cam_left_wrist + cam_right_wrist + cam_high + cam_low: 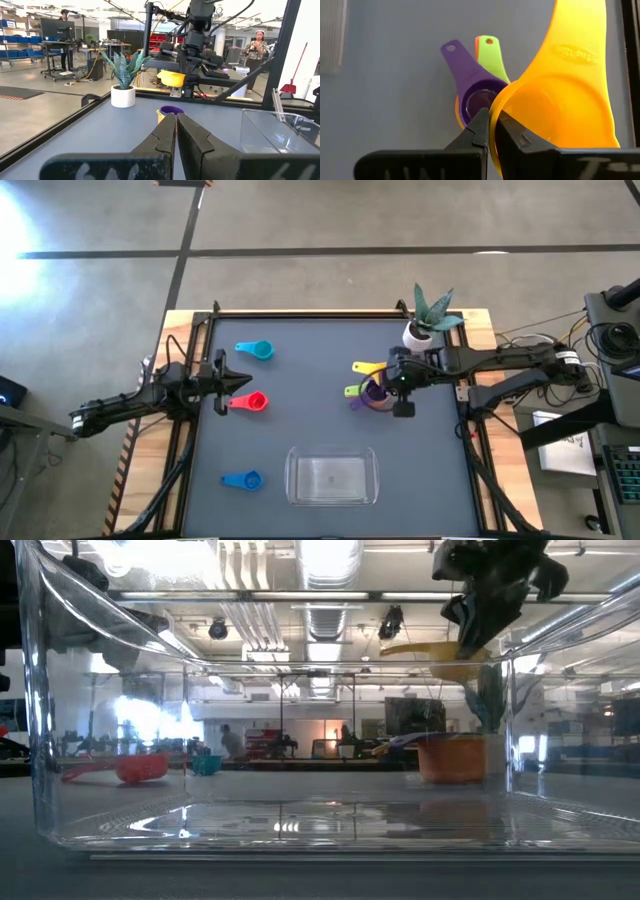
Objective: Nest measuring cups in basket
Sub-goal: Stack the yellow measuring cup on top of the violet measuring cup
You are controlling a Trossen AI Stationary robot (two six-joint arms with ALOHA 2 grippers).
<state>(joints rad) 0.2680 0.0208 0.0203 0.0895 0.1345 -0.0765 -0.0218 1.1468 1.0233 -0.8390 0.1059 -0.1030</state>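
1. The table [300,420] is a dark grey mat framed by a wooden edge, standing on a polished concrete floor. Beyond it lies a big workshop with shelving, ceiling ducts and a person [255,47] standing well off.
2. A small white plant pot [418,333] with a spiky plant sits near the table's far right corner.
3. The right gripper [396,370] hangs above the table just in front of that pot, its fingers pinched on the rim of the yellow cup [565,95]. The cup is lifted off the surface, and its handle sticks out level toward the left arm's side.
4. Directly beneath it sits a nested stack: the purple cup [470,85] on top, with the green cup [491,57] and the orange cup [452,758] below. Their handles fan out roughly the same way as the yellow one.
5. The basket [332,476] lies at the near edge, its long axis across the table.
6. The red cup [250,402], light blue cup [256,350] and blue cup [243,480] lie apart on the left half, handles pointing left.
7. The left gripper [232,383] waits beside the red cup, fingers pressed together on nothing.
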